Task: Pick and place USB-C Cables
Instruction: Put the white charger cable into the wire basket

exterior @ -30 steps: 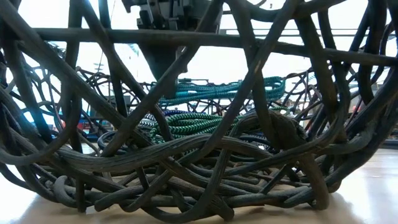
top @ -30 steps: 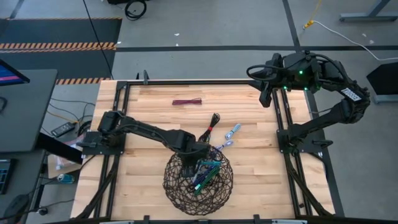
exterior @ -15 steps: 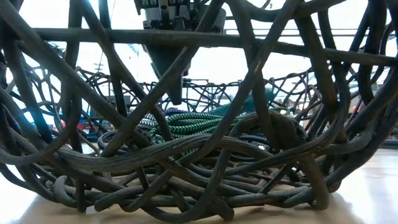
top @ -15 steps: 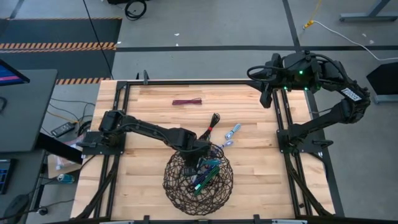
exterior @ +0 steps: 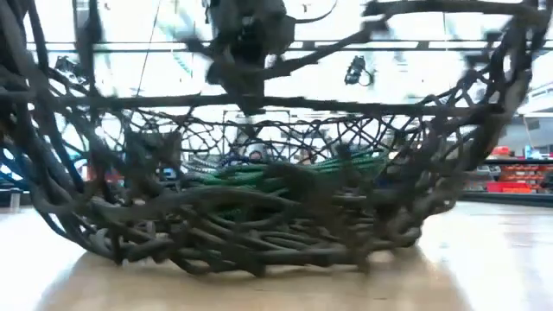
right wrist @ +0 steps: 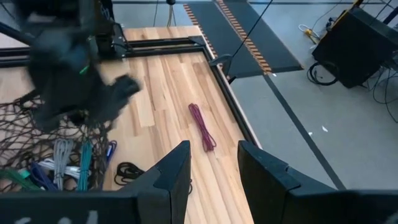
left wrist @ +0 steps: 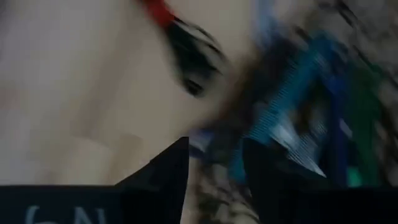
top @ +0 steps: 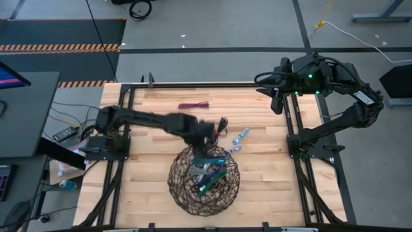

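The round dark wire-mesh basket (top: 172, 187) stands on the wooden table near its front edge. In it lie teal (top: 210, 161), green (top: 212, 181) and grey (top: 196, 169) USB-C cables. My left gripper (top: 207, 136) hovers, blurred, over the basket's far rim. Its fingers are open (left wrist: 214, 174) with nothing between them. Outside the basket, on the table, lie a black cable (top: 221, 124), a light blue one (top: 241, 135), a purple one (top: 232, 150) and a maroon one (top: 194, 105). My right gripper (right wrist: 214, 168) waits open, high above the table's far right corner.
Black metal rails (top: 193, 84) frame the table's far, left and right sides. Bare wood lies to the left and right of the basket. In the low view the basket's mesh (exterior: 259, 225) fills the foreground, with the room behind it.
My left gripper has let go of the teal cable, which has dropped among the cables in the basket. It has then risen out of the basket and swung toward the far edge, turning as it went. The basket has shifted a little toward the far edge.
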Action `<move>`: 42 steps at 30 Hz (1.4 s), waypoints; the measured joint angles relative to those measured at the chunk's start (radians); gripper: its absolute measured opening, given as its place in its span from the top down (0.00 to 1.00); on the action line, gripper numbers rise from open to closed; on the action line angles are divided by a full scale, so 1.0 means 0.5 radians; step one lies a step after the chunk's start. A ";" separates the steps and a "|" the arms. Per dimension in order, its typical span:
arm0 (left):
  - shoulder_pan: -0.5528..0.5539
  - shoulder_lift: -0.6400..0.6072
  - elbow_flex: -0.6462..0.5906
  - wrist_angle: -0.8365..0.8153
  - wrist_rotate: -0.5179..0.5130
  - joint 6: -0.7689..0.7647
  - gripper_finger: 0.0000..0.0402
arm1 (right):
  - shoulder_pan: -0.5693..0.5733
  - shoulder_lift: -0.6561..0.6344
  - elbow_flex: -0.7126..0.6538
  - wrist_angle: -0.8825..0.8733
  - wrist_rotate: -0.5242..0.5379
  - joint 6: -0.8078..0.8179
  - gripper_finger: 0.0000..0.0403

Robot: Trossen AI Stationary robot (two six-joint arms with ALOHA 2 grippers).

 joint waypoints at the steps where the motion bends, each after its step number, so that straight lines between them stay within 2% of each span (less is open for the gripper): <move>1: 0.043 -0.026 0.001 0.007 -0.080 0.002 0.61 | 0.000 0.000 0.000 0.000 -0.001 0.000 0.66; 4: 0.159 -0.099 0.002 0.016 -0.121 -0.005 0.62 | 0.000 0.000 0.000 0.000 0.002 0.005 0.66; 8: 0.237 -0.175 0.002 0.053 0.084 0.042 0.61 | 0.000 0.000 0.000 0.000 0.003 0.006 0.66; 13: 0.344 -0.192 0.002 0.039 -0.141 0.330 0.61 | -0.002 0.000 0.000 0.001 0.004 0.029 0.66; 18: 0.519 -0.155 -0.002 0.014 -0.146 0.496 0.61 | -0.002 0.000 0.000 0.001 0.009 0.075 0.66; 23: 0.698 -0.149 -0.001 0.027 -0.032 0.647 0.56 | -0.002 0.000 0.000 0.001 0.010 0.157 0.66; 28: 0.859 -0.149 -0.001 0.014 -0.018 0.738 0.47 | -0.002 0.000 0.000 0.002 0.011 0.246 0.66; 35: 1.108 -0.148 -0.008 -0.208 -0.012 0.809 0.37 | -0.002 0.000 0.000 0.004 0.011 0.323 0.66; 39: 1.245 -0.148 -0.009 -0.203 0.159 1.013 0.37 | -0.002 0.000 0.000 0.044 0.011 0.365 0.66; 42: 1.299 -0.146 -0.009 -0.148 0.261 1.037 0.40 | -0.002 0.000 0.000 0.065 0.011 0.371 0.66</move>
